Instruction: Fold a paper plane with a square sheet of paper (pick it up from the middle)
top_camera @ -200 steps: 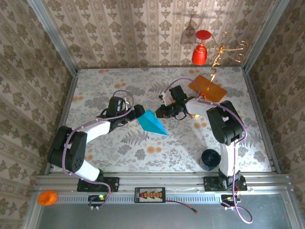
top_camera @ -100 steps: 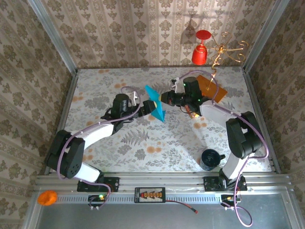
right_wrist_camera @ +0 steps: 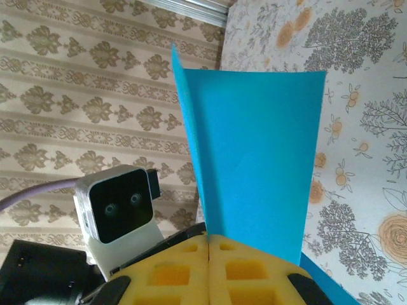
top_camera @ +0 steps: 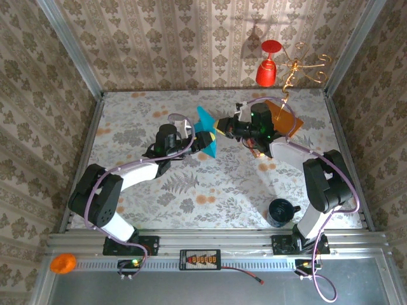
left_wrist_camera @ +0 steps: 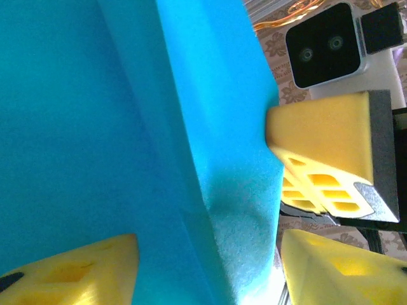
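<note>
The right pincer (right_wrist_camera: 208, 244) is closed tight on the lower edge of the folded blue paper (right_wrist_camera: 254, 159), its two yellow fingers (right_wrist_camera: 165, 276) pressed together, and the sheet stands up from them toward the top of the wrist view. The left pincer (left_wrist_camera: 206, 267) is partly open, one yellow finger on each side of the paper's fold; whether its pads press the sheet I cannot tell. From above, both pincers meet at the paper just above the centre of the frame, and it is held up off the flowered table (top_camera: 191, 197). An orange card (top_camera: 287, 121) lies flat to the right, near the far edge. A black cup (top_camera: 280, 211) stands at lower right; its inside is too dark to tell what it holds.
</note>
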{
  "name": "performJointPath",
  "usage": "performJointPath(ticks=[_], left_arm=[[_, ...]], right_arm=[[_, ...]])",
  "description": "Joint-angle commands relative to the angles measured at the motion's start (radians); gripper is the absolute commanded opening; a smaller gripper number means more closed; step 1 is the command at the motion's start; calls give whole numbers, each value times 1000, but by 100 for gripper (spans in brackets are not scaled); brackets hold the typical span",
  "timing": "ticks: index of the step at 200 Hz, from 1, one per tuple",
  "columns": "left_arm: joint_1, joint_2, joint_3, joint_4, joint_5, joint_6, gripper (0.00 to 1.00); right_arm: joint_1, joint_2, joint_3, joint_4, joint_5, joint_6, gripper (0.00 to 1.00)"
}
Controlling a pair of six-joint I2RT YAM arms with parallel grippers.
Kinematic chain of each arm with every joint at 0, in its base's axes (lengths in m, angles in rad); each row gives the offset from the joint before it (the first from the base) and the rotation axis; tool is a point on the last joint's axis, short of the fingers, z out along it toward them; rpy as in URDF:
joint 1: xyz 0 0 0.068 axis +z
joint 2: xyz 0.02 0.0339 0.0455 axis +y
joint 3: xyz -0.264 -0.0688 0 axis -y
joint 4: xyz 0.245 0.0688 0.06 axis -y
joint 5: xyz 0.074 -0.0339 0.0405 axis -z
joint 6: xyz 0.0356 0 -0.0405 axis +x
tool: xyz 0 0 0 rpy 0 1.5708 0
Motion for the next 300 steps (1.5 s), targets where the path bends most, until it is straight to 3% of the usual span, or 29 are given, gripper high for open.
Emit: performJointPath(ticks=[1, 174, 252, 300], left_arm=[[-2, -30, 22, 55, 23, -1, 58], [5, -16, 27, 125, 53, -24, 34], [16, -8, 28, 112, 59, -21, 22], [31, -16, 28, 44, 43, 16, 18]], right_arm=[[-7, -21, -11, 74, -39, 50, 7], [-16, -23, -33, 90, -58, 71, 10], [-30, -41, -50, 74, -49, 66, 29], [-69, -97, -61, -74, 3, -32, 40]])
